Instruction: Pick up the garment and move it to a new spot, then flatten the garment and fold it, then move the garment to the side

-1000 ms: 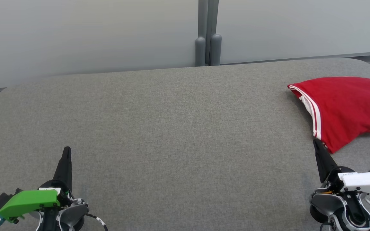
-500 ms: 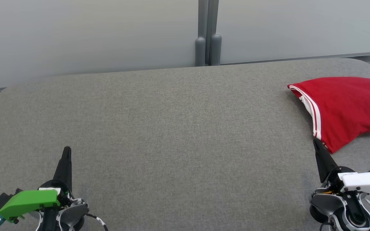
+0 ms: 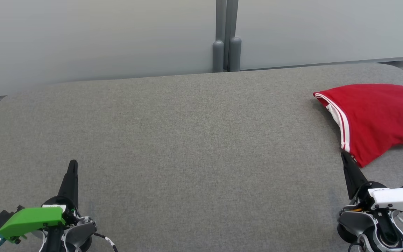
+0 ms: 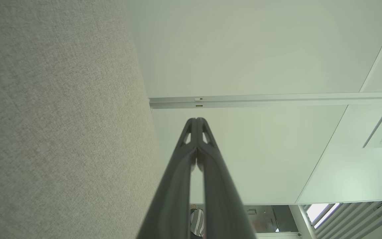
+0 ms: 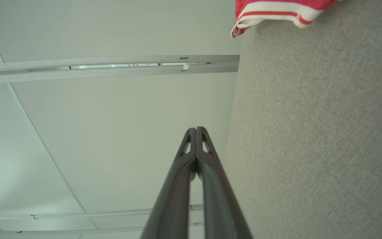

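Garment, red, lies folded over at the right side of the grey pad, just ahead-right of my right pincer, striped hem running toward its tip. Left pincer is well apart. Both pinched shut, holding nothing. Parked-after-folding or awaiting pickup, can't say.

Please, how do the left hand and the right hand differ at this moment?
The left hand carries a green cover; the right hand carries a white cover. The right hand's tip is close beside the hem of the red garment; the left hand is far from it, over the bare grey surface. Both are shut and hold nothing.
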You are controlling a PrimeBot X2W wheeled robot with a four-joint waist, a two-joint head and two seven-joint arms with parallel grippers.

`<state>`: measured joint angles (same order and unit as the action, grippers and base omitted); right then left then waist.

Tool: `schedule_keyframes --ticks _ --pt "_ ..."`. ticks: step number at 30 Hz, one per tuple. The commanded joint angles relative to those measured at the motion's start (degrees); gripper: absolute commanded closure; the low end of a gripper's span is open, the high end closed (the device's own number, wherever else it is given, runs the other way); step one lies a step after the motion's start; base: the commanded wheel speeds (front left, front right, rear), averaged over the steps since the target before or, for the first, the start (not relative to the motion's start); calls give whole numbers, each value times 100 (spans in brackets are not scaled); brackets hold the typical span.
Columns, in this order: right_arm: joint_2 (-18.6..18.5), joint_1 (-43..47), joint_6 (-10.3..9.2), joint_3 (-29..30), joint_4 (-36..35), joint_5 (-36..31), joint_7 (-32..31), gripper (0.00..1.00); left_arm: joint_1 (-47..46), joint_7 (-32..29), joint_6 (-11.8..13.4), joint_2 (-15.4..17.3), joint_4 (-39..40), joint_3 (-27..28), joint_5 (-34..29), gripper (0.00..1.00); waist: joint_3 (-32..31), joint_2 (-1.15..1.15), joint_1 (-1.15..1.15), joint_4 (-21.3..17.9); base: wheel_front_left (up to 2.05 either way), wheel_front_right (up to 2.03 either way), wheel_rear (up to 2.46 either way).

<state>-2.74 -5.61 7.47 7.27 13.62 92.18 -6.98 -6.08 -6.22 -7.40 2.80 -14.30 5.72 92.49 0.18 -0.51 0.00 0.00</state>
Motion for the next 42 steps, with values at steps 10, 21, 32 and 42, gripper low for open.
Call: schedule_keyframes --ticks 10,21,32,42 --pt "-27 -47 4 3 12 37 -13 100 -73 -3 -36 0 16 21 0 100 0 51 0 0 0 0 0" --pt "-27 -47 4 3 12 37 -12 100 -73 -3 -36 0 16 21 0 100 0 51 0 0 0 0 0" --pt "-27 -47 4 2 12 37 -12 100 -73 -2 -36 1 16 21 0 100 0 51 0 0 0 0 0" --pt "-27 -47 4 3 12 38 -12 100 -73 -2 -36 1 16 20 0 100 0 51 0 0 0 0 0"
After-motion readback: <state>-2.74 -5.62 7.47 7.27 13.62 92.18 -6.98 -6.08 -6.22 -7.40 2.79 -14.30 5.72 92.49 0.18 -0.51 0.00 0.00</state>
